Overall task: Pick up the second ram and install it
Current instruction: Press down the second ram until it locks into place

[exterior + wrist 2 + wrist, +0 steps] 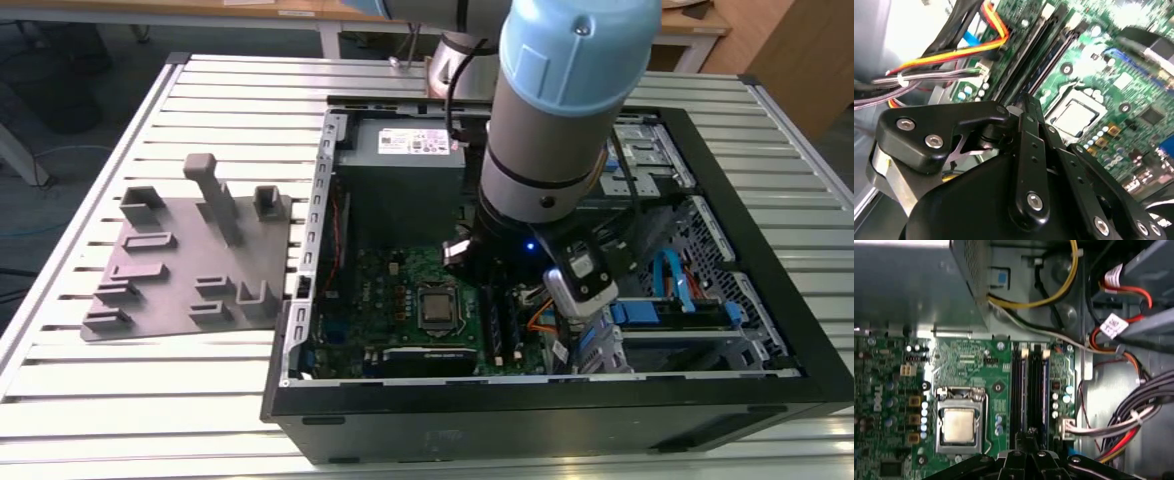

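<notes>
The motherboard (400, 285) is green, dotted with small blue and gold parts, and carries a silver square processor (959, 425). The memory slots (1030, 390) are black, with dark blue-green strips along them. The moulded plate (187, 260) is plain grey. The tabletop (160, 400) is pale silver, ribbed in straight stripes. The arm (567, 90) is light blue over grey. Cables (954, 55) run orange, yellow, red, black. The computer case (534, 425) is black.

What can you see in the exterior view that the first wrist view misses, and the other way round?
Exterior view alone: the grey moulded plate on the slatted table, beside the whole computer case, and the arm reaching in. First wrist view alone: the yellow cable and the memory slots close up. Both: the green motherboard and its processor socket.
</notes>
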